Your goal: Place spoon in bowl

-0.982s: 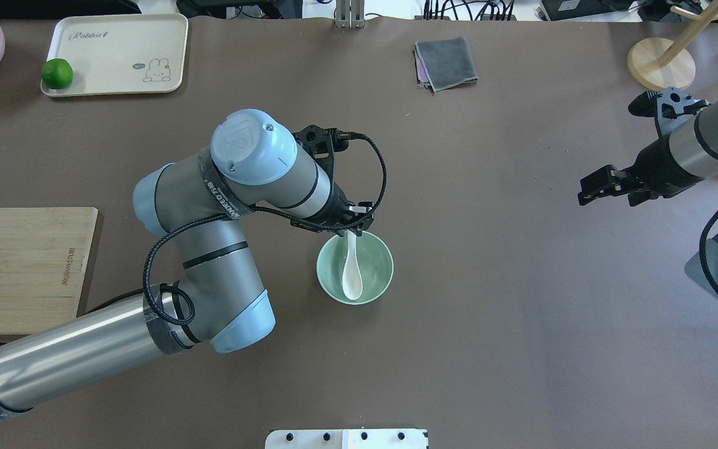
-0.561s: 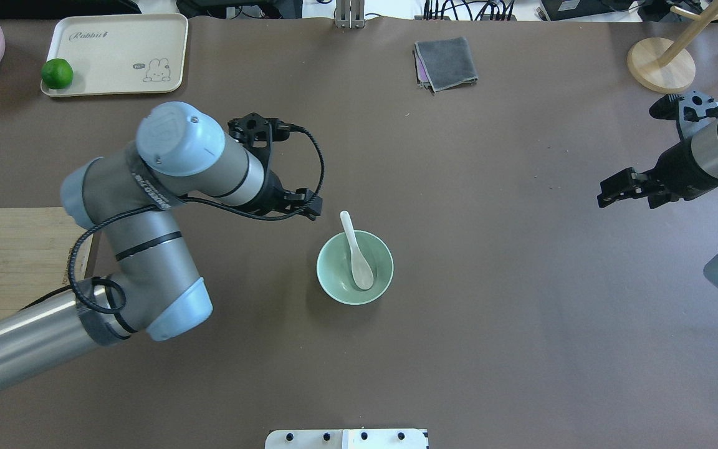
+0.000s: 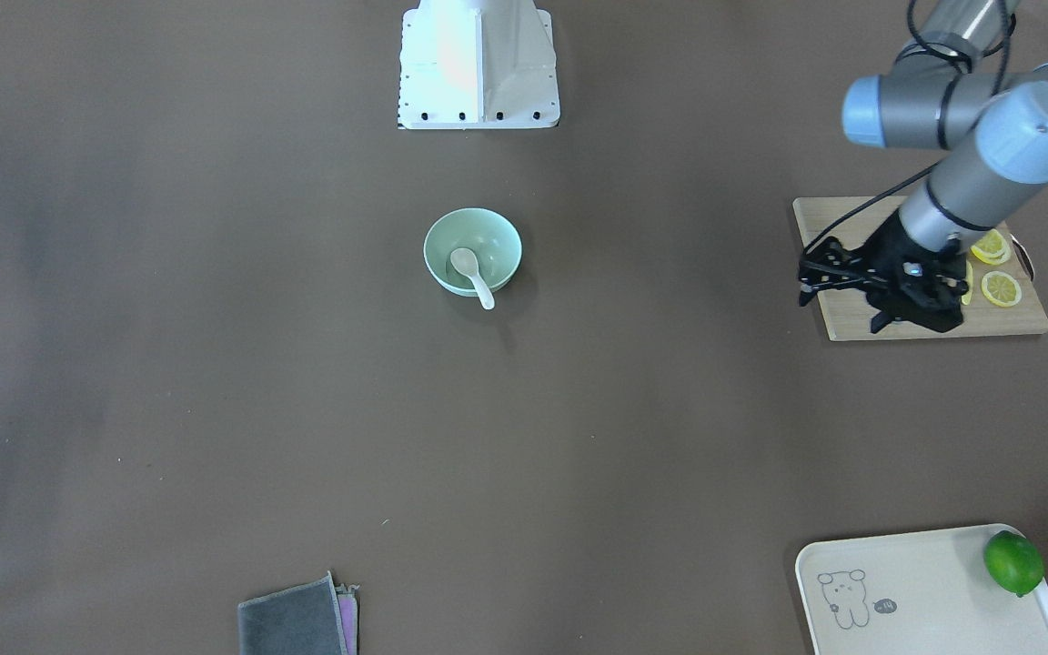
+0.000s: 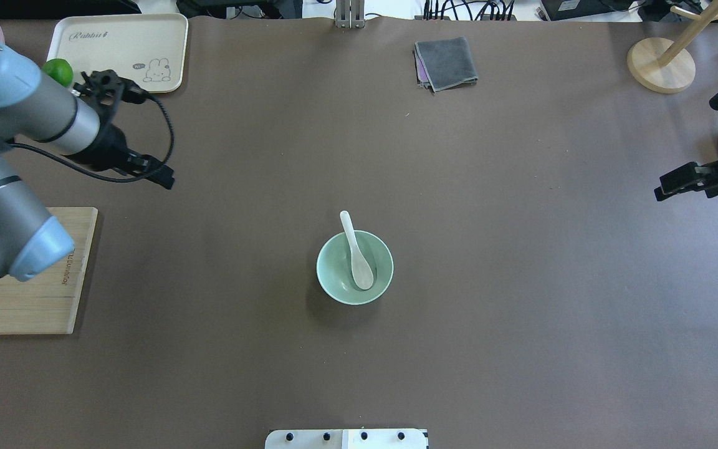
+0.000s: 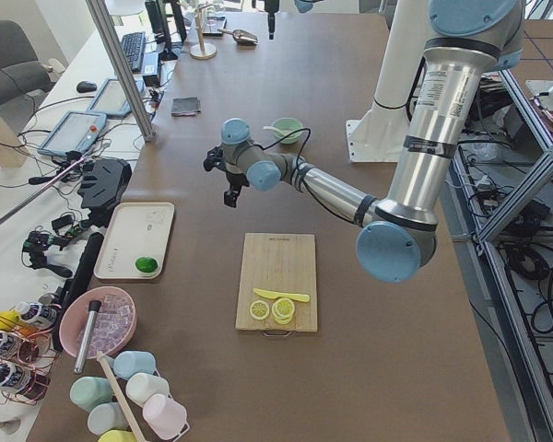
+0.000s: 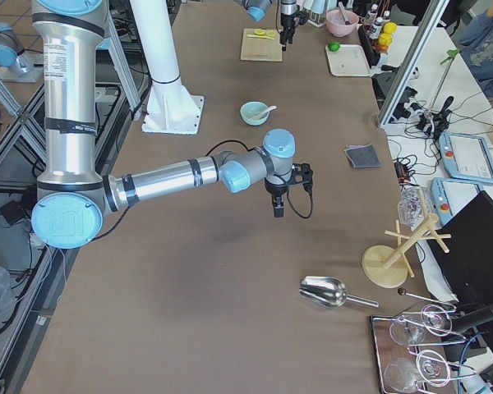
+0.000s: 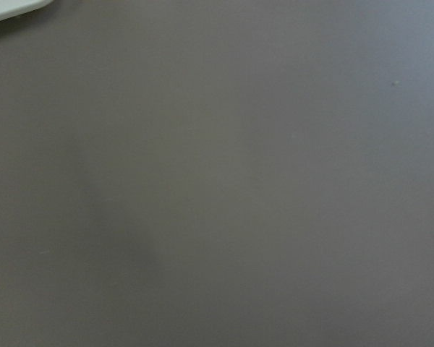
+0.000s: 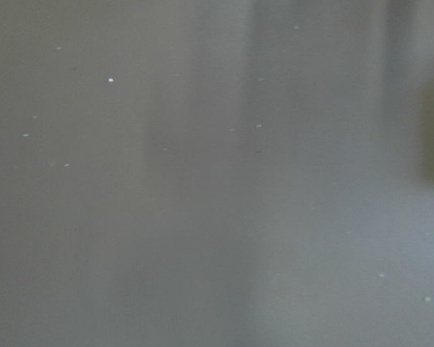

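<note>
The white spoon (image 4: pixel 356 254) lies in the pale mint-green bowl (image 4: pixel 334 269) at the table's middle, scoop down inside and handle resting over the far rim. It also shows in the front-facing view, spoon (image 3: pixel 469 269) in bowl (image 3: pixel 493 236). My left gripper (image 4: pixel 161 176) is open and empty, far to the bowl's left, near the tray; in the front-facing view the left gripper (image 3: pixel 838 305) hangs over the cutting board's edge. My right gripper (image 4: pixel 661 187) is open and empty at the table's far right. Both wrist views show bare table, the left one also a corner of the tray.
A cream tray (image 4: pixel 116 37) with a lime (image 4: pixel 60 70) sits at the back left. A wooden cutting board (image 3: pixel 851 318) holds lemon slices (image 3: pixel 1000 287). A grey cloth (image 4: pixel 446 62) lies at the back, a wooden stand (image 4: pixel 659 63) at the back right.
My left gripper has let go of the spoon, which now rests in the bowl, and has drawn far back to the left. My right arm has drawn back to the right.
</note>
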Available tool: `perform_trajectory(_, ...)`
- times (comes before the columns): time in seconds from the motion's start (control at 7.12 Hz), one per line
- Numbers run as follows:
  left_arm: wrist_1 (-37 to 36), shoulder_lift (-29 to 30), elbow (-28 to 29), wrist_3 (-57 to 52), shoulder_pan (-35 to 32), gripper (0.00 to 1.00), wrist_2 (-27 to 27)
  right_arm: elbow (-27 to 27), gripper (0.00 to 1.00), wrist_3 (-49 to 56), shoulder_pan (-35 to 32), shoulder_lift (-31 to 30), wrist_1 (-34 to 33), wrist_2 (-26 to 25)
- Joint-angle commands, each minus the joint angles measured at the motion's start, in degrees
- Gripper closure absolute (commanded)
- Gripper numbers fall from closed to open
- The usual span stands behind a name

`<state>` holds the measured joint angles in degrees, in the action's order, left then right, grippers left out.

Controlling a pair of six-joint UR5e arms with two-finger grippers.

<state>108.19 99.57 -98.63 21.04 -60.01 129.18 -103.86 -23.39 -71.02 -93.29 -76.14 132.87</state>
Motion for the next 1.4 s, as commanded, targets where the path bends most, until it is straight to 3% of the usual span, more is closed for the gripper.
perform_trajectory(0.0, -0.08, -11.72, 0.54, -17.88, -11.75, 0.02, 4.32, 6.28, 0.00, 13.93, -9.98, -0.84, -0.24, 2.91)
perform_trajectory(0.28, -0.08, -17.99, 0.98, -20.34, -16.80, 0.02, 5.30, 8.50, 0.00, 22.21, -16.40, -2.41, -0.24, 2.92)
perform_trajectory(0.84, 0.97, -18.45, 2.74, -20.60, -19.70, 0.02, 5.65, 8.06, 0.00, 24.62, -19.24, -5.06, 0.46, 2.92)
perform_trajectory(1.12, 2.71, -18.71, 2.56, -21.12, -22.16, 0.02, 11.95, 8.15, 0.00, 24.18, -19.24, -4.98, 0.38, 3.53)
perform_trajectory(1.26, 2.47, -18.80, 3.08, -20.95, -22.17, 0.02, 11.89, 8.15, 0.00, 24.26, -19.24, -4.63, 0.46, 4.23)
